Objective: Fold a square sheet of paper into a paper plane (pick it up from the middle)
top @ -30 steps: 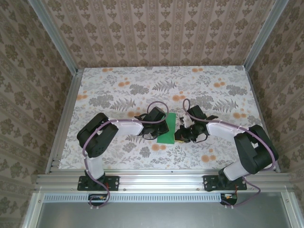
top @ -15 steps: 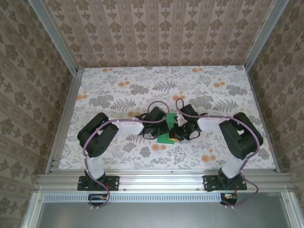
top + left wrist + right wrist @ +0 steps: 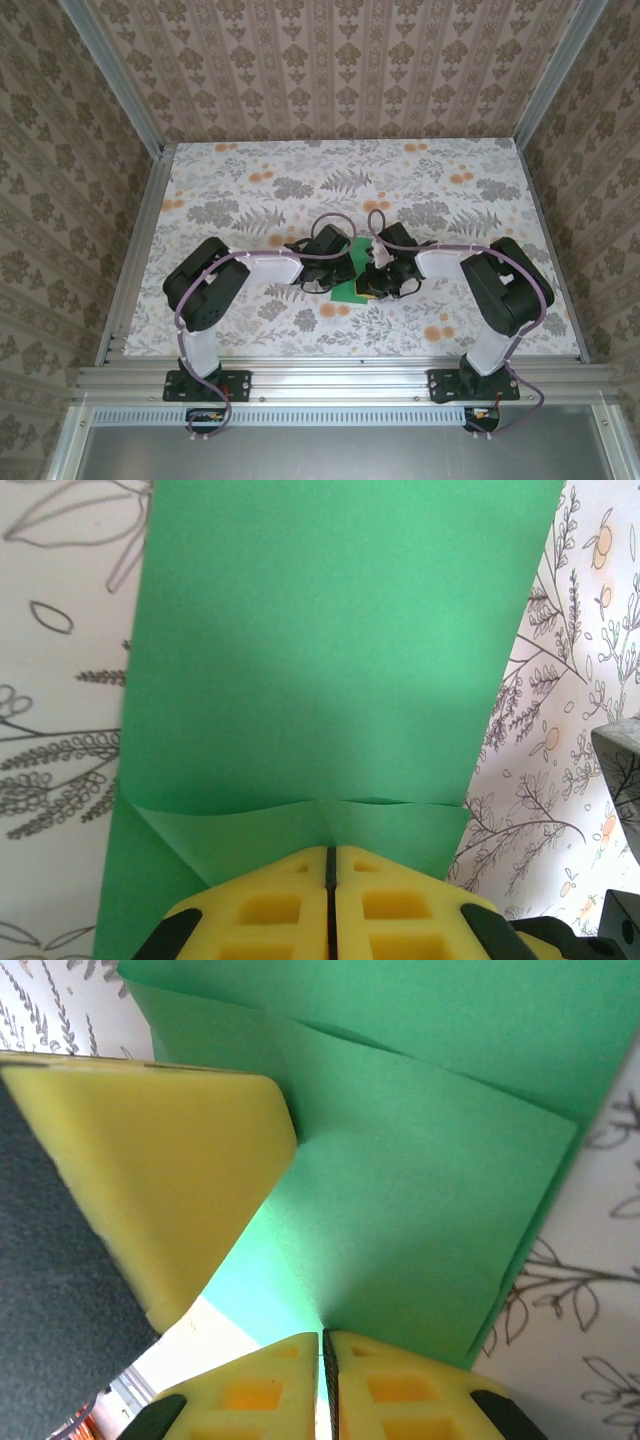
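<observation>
A lab test booth: aluminium-profile frame, damask-papered wall panels, floral-printed table.

Tabletop in grey fern and orange blossom print, beige damask wallpaper on three walls, aluminium rail along near edge

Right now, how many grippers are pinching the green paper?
2. The left gripper pinches the green paper at a creased edge, coming from the left. The right gripper pinches it from the opposite side, close to the left one.
</observation>
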Action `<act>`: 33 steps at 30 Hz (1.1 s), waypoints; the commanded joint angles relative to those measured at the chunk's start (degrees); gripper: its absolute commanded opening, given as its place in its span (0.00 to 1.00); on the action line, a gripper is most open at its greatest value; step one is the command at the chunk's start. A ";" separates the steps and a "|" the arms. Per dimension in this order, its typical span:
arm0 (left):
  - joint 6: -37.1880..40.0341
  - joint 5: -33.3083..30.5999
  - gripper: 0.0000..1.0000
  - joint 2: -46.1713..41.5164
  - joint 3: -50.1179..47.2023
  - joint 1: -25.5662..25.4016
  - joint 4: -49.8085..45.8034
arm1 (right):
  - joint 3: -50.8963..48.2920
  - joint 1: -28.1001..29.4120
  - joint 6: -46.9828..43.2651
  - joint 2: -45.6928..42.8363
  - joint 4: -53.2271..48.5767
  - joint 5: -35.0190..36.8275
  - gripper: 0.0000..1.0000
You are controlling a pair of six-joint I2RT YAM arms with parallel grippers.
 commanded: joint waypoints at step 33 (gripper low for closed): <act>2.48 -1.49 0.09 2.63 0.60 -0.21 -6.05 | -3.96 -1.05 3.98 -10.89 -2.63 -2.59 0.10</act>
